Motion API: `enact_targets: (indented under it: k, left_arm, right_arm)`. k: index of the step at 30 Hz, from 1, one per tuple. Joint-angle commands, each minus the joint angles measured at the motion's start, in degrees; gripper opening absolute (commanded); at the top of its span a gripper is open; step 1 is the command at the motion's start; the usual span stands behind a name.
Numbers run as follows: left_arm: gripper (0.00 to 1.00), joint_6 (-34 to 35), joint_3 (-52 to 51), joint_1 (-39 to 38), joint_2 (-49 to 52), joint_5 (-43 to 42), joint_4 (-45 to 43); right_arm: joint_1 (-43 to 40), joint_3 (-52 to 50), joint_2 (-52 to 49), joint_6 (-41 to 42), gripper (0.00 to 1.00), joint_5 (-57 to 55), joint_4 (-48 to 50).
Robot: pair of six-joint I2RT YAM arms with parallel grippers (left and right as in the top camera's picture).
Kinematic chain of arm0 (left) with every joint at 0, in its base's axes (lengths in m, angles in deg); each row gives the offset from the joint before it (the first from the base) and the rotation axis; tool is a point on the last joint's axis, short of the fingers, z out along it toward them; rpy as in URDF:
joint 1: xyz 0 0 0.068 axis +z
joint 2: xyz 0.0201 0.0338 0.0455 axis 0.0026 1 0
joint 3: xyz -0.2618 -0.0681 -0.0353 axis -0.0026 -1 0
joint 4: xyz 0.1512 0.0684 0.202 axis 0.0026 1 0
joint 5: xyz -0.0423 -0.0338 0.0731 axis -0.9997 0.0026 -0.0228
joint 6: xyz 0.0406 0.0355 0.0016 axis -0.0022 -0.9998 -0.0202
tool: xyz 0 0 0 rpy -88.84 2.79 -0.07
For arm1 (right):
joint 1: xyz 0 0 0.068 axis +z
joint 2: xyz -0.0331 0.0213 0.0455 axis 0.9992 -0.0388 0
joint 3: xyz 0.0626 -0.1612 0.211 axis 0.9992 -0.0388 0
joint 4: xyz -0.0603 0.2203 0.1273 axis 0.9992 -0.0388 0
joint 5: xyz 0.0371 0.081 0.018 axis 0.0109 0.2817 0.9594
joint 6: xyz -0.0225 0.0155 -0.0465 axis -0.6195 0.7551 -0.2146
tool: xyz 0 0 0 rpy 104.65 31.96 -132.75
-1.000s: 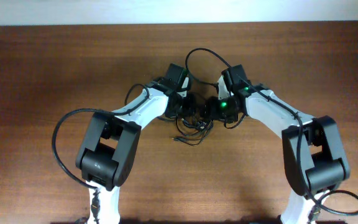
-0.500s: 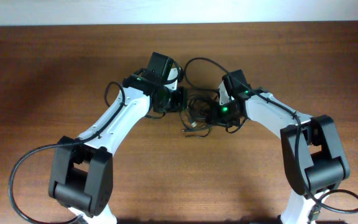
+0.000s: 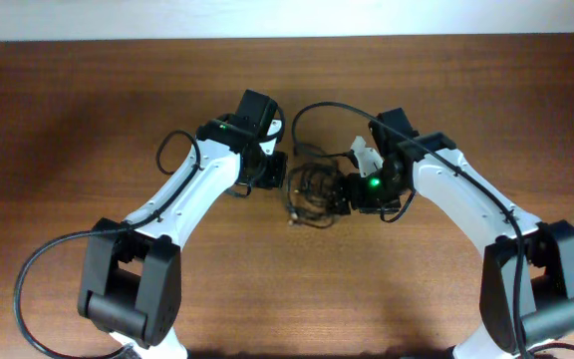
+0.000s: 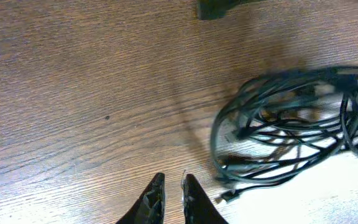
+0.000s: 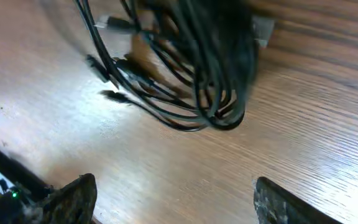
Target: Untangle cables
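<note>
left gripper (image 4: 171,198): fingers almost pinched together, just a slit between the tips and nothing in it, over bare table (image 4: 73,93)

cables, seen from the left gripper: the cables (image 4: 278,134) sit off to the right of the tips and a bit ahead in the left wrist view. They're apart from the fingers and not in line with them (it'd need a sideways shift to reach).

right gripper (image 5: 176,205): fingers spread wide, one at each bottom corner of its own view, nothing between them

cables, seen from the right gripper: pretty much dead ahead. The bundle sits over the middle of the gap, near it but not inside it.

where the bundle is: on the table between the two grippers, a loose coil with a few plug ends poking out of it

long axis: hard to call. From overhead the coil is close to round, while the left wrist view shows it wider than deep, so I wouldn't bet on a direction.

nearer arm: the right one, I reckon. Overhead, its fingertips are just beside the coil's edge, while the left has a strip of bare wood before the cords start.

what the next move turns on (my guess): the right side can go straight forward onto the strands — the left has to swing over first.
</note>
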State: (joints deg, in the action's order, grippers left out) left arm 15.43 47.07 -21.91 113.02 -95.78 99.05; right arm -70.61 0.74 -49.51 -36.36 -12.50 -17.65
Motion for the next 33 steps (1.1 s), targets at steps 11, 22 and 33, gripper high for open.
enact_targets:
  k: [11, 22, 33]
  left_arm:
    - [0.18, -0.98, 1.81, -5.97, -1.11, -1.53, 0.52]
    - [0.46, 6.49, 3.17, -23.17, 5.49, 14.1, -14.36]
    - [0.01, 7.67, 3.17, -24.92, 14.6, 15.61, -19.32]
  right_arm:
    - [-19.74, 0.81, 0.48, 1.11, 0.76, -6.19, 2.75]
    - [-25.81, -0.81, 0.02, 1.07, 0.98, -10.67, -0.35]
    - [-25.81, -0.81, -0.02, 1.09, 0.99, -10.64, -0.68]
